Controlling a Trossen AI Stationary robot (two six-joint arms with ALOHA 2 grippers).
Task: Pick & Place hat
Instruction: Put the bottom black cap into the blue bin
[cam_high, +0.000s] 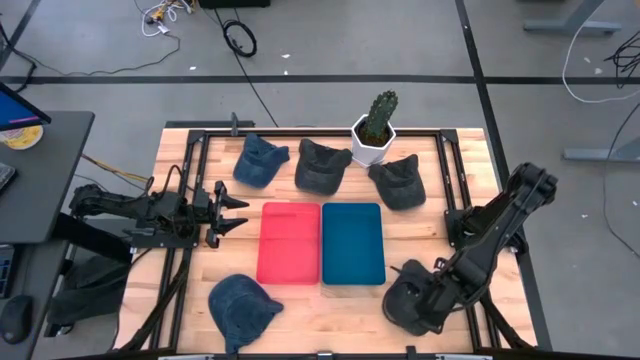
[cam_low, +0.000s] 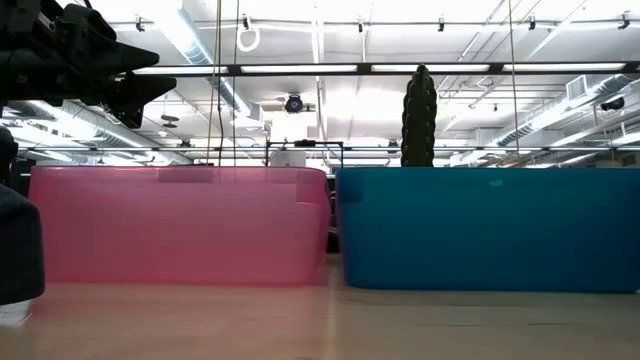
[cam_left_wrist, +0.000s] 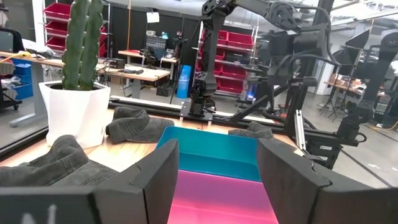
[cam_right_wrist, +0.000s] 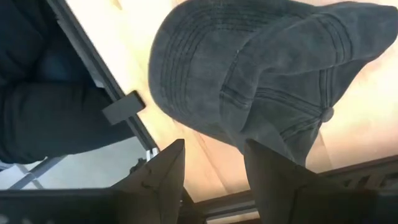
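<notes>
At the table's near right corner, the right gripper (cam_high: 408, 305) hangs over a dark grey denim cap (cam_right_wrist: 249, 81), fingers spread, not yet grasping. The smooth red bin (cam_high: 291, 243) and teal bin (cam_high: 353, 243) look empty. The left gripper (cam_high: 232, 212) waits at left, fingers spread.

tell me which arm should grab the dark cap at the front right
Right. The right gripper hangs open directly over that dark cap, which fills its wrist view. The left gripper waits open across the table, beside the pink bin.
</notes>
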